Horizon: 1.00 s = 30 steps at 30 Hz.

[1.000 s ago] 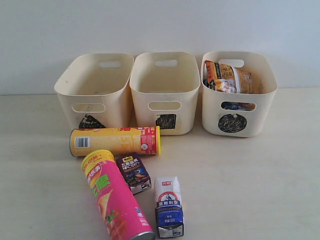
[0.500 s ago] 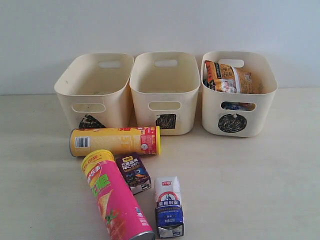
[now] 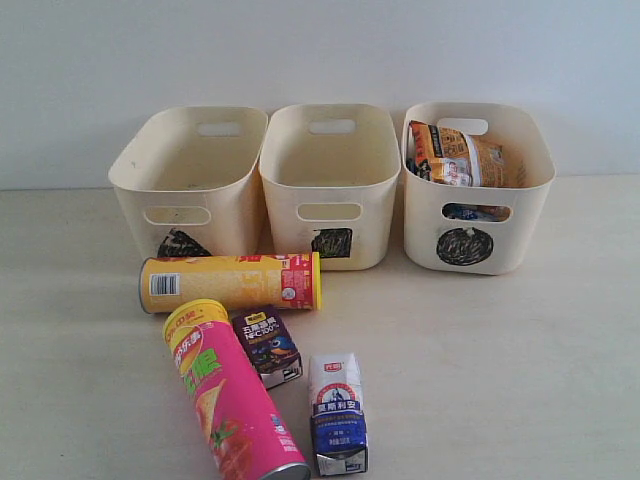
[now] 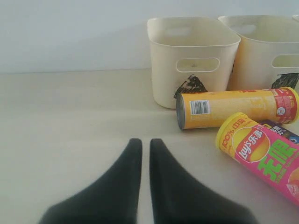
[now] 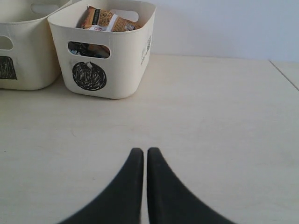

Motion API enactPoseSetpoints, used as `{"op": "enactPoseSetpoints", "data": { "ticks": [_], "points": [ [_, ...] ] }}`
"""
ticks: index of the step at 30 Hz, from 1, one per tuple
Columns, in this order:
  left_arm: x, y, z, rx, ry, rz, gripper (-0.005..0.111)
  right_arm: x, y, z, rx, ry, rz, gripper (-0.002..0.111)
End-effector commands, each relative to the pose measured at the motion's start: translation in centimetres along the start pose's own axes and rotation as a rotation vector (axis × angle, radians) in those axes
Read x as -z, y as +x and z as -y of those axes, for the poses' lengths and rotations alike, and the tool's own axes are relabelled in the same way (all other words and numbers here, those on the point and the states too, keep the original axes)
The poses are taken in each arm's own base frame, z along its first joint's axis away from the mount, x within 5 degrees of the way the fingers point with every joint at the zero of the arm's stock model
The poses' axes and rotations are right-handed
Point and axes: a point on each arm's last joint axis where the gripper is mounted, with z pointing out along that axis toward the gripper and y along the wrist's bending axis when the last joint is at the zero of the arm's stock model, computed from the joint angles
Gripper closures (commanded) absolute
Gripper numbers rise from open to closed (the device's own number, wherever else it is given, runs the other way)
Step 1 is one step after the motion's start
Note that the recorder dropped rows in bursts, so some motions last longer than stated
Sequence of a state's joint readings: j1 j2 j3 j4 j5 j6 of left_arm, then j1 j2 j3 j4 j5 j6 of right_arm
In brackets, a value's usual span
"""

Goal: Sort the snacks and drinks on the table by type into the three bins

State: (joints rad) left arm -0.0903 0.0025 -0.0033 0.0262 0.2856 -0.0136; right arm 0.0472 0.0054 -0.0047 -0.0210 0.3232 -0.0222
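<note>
We start at the left claw (image 4: pixel 145 142): its two dark fingers stand narrow, with only a thin slit between them, and hold nothing above the table (image 4: pixel 70 116). Ahead of this claw, toward the other arm's side, the triangle bin (image 4: pixel 163 79) stands upright. Nearer the claw than that bin, the yellow tube (image 4: pixel 233 107) lies on its side across the fronts of two bins, its metal end turned toward the left claw's side. Nearer again, the pink tube (image 4: pixel 261 154) also lies on its side; its yellow lid points at the yellow tube and sits just beside it, though we cannot tell whether they touch. On the pink tube's far side from the left claw, the purple carton (image 3: pixel 266 345) lies close against it, between the two tubes. Just beyond that lies the white and blue carton (image 3: pixel 337 410), the item farthest from the left claw. Past the yellow tube, the square bin (image 3: pixel 290 190) stands close beside the triangle bin. The circle bin (image 5: pixel 126 70) stands ahead of the right claw (image 5: pixel 142 151), toward the left arm's side. The orange-tan bag (image 5: pixel 105 21) pokes above its rim, and the blue-white-black bag (image 3: pixel 470 212) shows through the handle cut-out. The right claw's fingers are pressed together on nothing over bare table, well apart from every snack and drink.
</note>
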Motion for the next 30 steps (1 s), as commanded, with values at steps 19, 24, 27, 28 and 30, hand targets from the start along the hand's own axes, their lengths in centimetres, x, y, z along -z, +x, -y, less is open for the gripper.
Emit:
{"op": "enactPoseSetpoints", "data": {
  "ticks": [19, 24, 27, 28, 30],
  "points": [
    [0.0, -0.5, 0.0, -0.08, -0.005, 0.062, 0.101, 0.0, 0.1, 0.0, 0.0, 0.008, 0.001, 0.108],
    [0.2, -1.9, 0.1, 0.262, 0.044, 0.222, 0.101, 0.0, 0.1, 0.0, 0.0, 0.008, 0.001, 0.108],
    [0.5, -2.9, 0.0, 0.261, 0.039, 0.334, 0.101, 0.0, 0.1, 0.0, 0.0, 0.008, 0.001, 0.108],
    [0.5, -3.1, -0.1, 0.254, 0.037, 0.353, 0.101, 0.0, 0.1, 0.0, 0.0, 0.008, 0.001, 0.108],
    [0.7, -3.4, -0.1, 0.248, 0.034, 0.39, 0.101, 0.0, 0.1, 0.0, 0.0, 0.008, 0.001, 0.108]
  ]
}}
